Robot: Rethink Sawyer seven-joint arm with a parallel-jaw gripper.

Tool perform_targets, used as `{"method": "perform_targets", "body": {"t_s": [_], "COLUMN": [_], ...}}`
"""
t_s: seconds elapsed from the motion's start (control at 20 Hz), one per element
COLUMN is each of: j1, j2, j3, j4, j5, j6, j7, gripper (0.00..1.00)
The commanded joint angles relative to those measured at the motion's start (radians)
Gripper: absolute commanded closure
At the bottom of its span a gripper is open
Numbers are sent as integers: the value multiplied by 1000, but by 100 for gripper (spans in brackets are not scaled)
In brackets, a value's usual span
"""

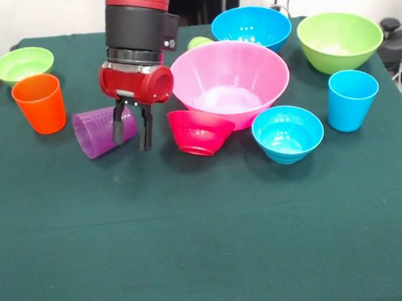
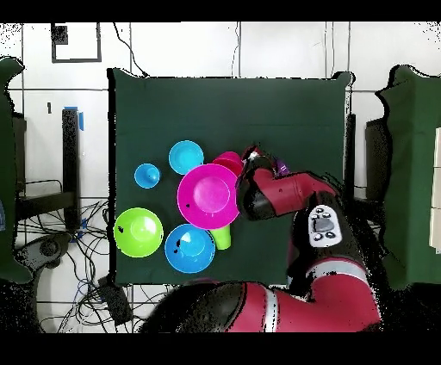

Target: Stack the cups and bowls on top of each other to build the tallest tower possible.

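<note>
Front view: arm comes down, gripper [image 1: 132, 132] tilted off vert., fingers slightly apart, straddling rim of tipped purple cup [image 1: 99, 132]; grip unclear.

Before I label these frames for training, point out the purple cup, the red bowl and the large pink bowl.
purple cup [image 1: 95, 134], front view, on its ribbed side wall.
red bowl [image 1: 200, 128], front view, on its outer wall.
large pink bowl [image 1: 249, 60], front view, on its inner far wall.
</note>
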Motion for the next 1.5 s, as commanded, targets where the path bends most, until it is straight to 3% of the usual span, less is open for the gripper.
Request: {"method": "perform_targets", "body": {"t_s": [0.05,0.2,0.35,0.45,0.65,0.85,0.95,1.15,1.3,1.5], "j1": [-215,-448,-650,-707,-763,-772,-760,-682,-638,-617], "j2": [-11,34,186,255,344,352,315,119,-17,-180], "j3": [384,676,928,988,1025,1028,1014,940,897,872], "j4": [146,244,306,327,357,389,402,429,448,484], "j5": [-98,-98,-18,25,47,46,44,31,58,148], "j6": [262,351,502,541,522,484,472,482,547,691], "j7": [-334,-463,-636,-683,-695,-667,-637,-541,-502,-512], "gripper": [0,0,0,0,0,0,0,0,0,0]}}
